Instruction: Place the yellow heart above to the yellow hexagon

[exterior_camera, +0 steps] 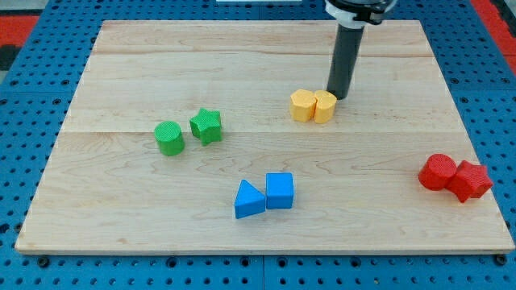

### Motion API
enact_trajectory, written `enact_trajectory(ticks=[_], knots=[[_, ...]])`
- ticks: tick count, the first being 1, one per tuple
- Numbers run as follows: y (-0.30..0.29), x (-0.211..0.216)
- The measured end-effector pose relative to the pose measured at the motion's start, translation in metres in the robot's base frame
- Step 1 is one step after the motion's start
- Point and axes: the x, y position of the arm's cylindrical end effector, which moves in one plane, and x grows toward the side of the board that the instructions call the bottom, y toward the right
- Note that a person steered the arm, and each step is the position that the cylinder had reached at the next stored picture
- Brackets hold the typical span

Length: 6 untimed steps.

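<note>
Two yellow blocks [313, 105] touch; the gripperless tip [336, 96] at their two o'clock holds nothing, and must next nudge the heart upward.

**Bystander blocks on the worktop**

On the wooden worktop [121, 209], a green cylinder [169, 138] sits just beside a green star [206, 126]. Toward the view's bottom, a blue triangle [248, 199] touches a blue cube [280, 191]. At the right edge, two red blocks [455, 177] touch.

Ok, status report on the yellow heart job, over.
My tip at the yellow pair's upper right. Yellow heart touching yellow hexagon, on its right, not above. Nothing in the way.
</note>
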Motion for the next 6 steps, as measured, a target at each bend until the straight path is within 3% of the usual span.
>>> enact_trajectory(ticks=[1, 3, 5, 6], knots=[[0.01, 0.073], [-0.021, 0.025], [-0.069, -0.063], [-0.065, -0.069]])
